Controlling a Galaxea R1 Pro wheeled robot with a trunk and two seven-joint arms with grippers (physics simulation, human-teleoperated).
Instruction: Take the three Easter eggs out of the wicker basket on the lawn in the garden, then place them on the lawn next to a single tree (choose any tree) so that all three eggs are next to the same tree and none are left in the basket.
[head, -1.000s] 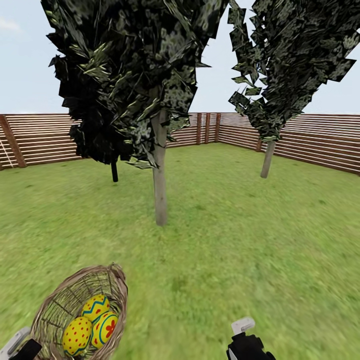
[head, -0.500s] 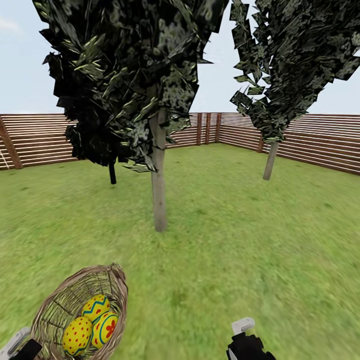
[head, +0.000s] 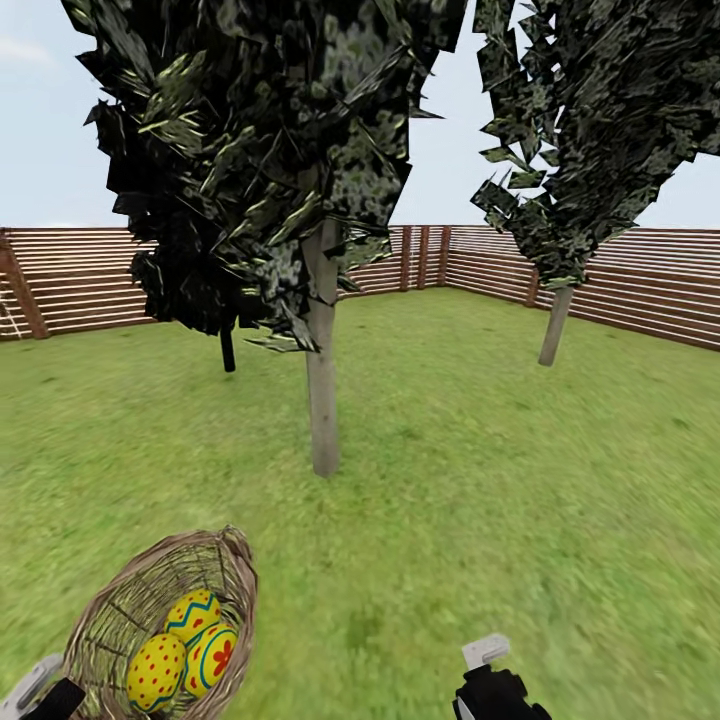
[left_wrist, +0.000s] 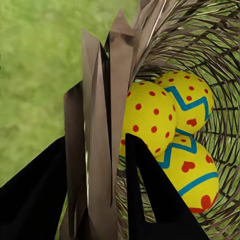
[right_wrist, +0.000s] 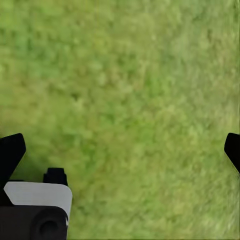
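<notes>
So my left pincer (left_wrist: 95, 200) is pinching the basket (head: 110, 610) by its wall, one black finger (left_wrist: 155, 200) inside the weave and the other outside, with the wicker squeezed between them. I'm holding it by the rim like that so the whole thing rides along with me and I don't have to fish around inside yet. All three eggs (left_wrist: 172, 130) are sitting in the bottom, touching each other: a red-dotted one, one with a blue zigzag, one with hearts. None are out.

My right pincer (right_wrist: 120, 150) is spread wide, fingertips far apart at the edges of its own camera, nothing between them but grass (right_wrist: 130, 80). I reckon that's the free one for lifting eggs out while the left keeps the basket steady.

Further out, the pale-trunked tree (head: 322, 400) stands straight ahead on the lawn, not far past the basket. A second one (head: 553, 325) is off toward the slatted fence (head: 80, 275). The near tree looks like the obvious drop spot.
</notes>
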